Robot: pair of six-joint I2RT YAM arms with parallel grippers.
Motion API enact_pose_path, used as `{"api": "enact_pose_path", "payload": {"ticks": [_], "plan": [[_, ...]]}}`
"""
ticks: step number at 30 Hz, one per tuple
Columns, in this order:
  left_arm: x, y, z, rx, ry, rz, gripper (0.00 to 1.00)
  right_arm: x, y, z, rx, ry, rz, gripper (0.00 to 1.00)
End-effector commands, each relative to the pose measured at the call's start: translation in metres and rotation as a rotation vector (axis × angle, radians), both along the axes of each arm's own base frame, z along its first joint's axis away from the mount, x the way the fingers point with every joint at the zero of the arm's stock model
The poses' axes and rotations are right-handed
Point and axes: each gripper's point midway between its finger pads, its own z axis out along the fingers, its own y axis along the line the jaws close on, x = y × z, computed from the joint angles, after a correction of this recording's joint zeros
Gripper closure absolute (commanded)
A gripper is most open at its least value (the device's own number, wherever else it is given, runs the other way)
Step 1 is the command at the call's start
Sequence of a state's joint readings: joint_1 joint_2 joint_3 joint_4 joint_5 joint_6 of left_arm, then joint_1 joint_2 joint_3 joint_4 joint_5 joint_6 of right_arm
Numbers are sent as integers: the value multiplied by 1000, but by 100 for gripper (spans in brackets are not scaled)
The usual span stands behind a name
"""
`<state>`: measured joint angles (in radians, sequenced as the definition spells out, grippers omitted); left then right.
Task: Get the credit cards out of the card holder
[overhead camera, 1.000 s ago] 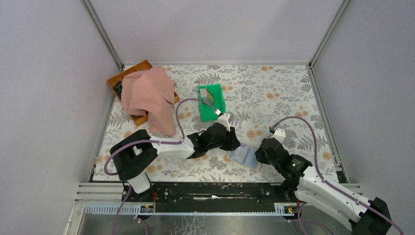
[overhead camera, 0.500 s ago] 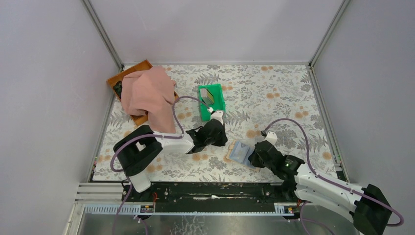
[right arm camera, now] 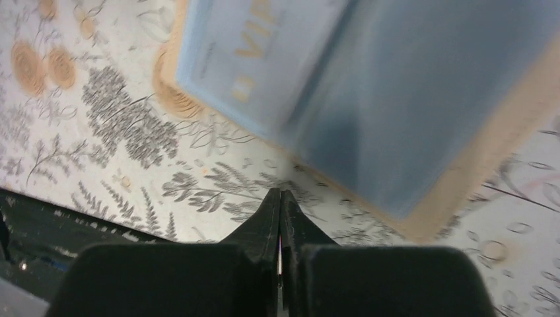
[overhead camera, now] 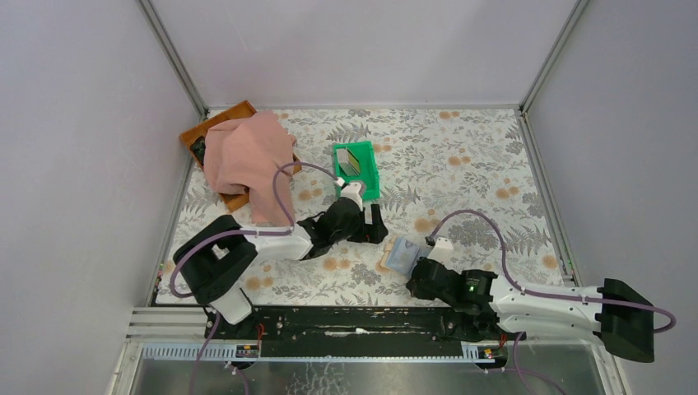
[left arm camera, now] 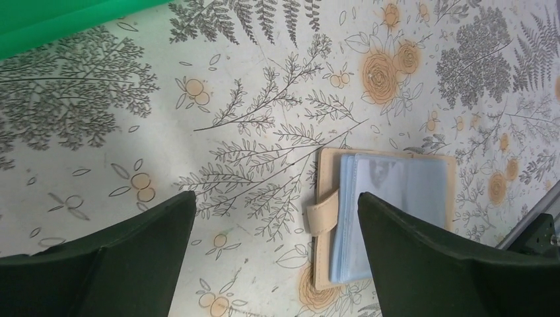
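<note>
The card holder (overhead camera: 403,256) lies open on the floral mat, pale blue sleeves up, tan cover and strap (left arm camera: 318,218) showing in the left wrist view. A grey card with gold letters (right arm camera: 254,43) sits in a sleeve of the card holder (right arm camera: 396,99). My left gripper (overhead camera: 376,226) stands open just left of the holder, empty, its midpoint (left arm camera: 276,196) over bare mat. My right gripper (overhead camera: 416,281) is shut, tips (right arm camera: 279,193) resting on the mat just short of the holder's near edge. More credit cards (overhead camera: 354,160) lie in the green bin.
The green bin (overhead camera: 368,188) stands behind the left gripper, and its edge (left arm camera: 59,20) shows in the left wrist view. A pink cloth (overhead camera: 248,160) covers a brown tray (overhead camera: 216,125) at the back left. The black rail (overhead camera: 354,317) runs along the near edge.
My left gripper has pulled back left from the holder and opened wide. The right arm has swung down and left, its gripper shutting near the holder's front edge. The holder stayed about where it was.
</note>
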<state>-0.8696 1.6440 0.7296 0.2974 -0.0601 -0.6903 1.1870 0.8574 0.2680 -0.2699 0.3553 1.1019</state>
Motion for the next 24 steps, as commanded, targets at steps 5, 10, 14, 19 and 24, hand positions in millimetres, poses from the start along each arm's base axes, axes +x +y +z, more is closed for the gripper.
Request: {"api": "enact_pose_path", "payload": {"ticks": [5,10,14,19,24], "plan": [[20,21,50,-34,-169,106,0,23,-55,15,-60,-125,-250,100],[15,35,64,-102,-195,168,8,33,-61,10,-148,-92,-248,100],[16,48,75,-122,-224,216,25,44,-54,8,-159,-79,-239,100],[21,53,80,-124,-218,223,23,62,-45,4,-123,-85,-220,100],[18,51,80,-167,-201,208,0,78,-30,-2,-118,-84,-187,100]]}}
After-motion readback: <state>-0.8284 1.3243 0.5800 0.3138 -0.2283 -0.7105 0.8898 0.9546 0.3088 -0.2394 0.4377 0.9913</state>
